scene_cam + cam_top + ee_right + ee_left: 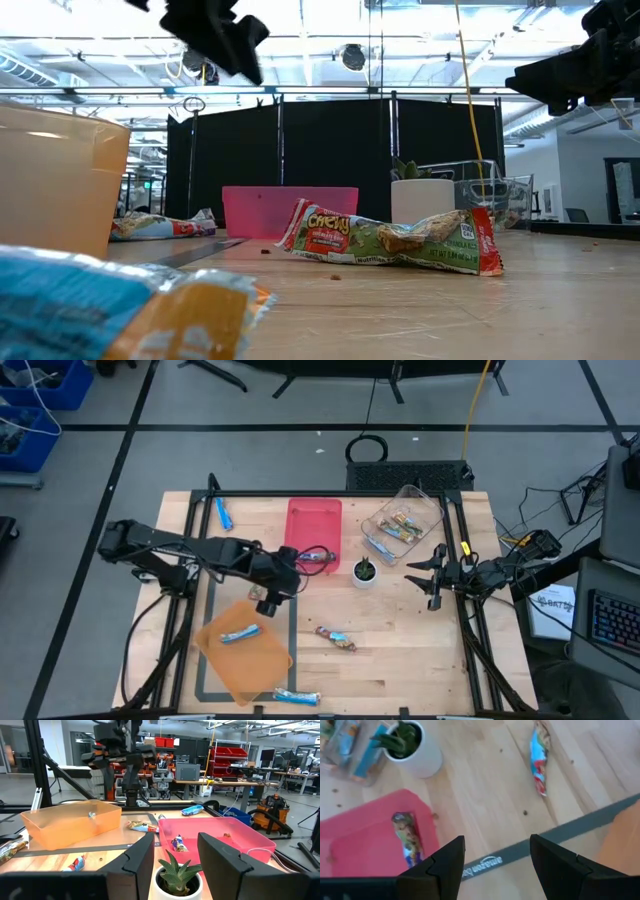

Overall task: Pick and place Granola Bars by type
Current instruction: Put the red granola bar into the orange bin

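Granola bars lie scattered. One multicolour bar (318, 557) lies in the pink tray (313, 520), and a blue bar (240, 632) in the orange tray (250, 665). Several more fill the clear container (405, 525). Loose on the wood lie a multicolour bar (336, 639), a blue bar (297, 697) at the near edge and another blue bar (222, 513) at the far left. My left gripper (496, 865) hangs open above the pink tray's near corner, slanting down, with nothing between its fingers. My right gripper (175, 855) waits open and level at the table's right, facing the plant.
A small green plant in a white cup (365, 572) stands between the pink tray and my right gripper. Grey tape (520, 851) marks a rectangle on the wood around the orange tray. Bare wood lies at the near right of the table.
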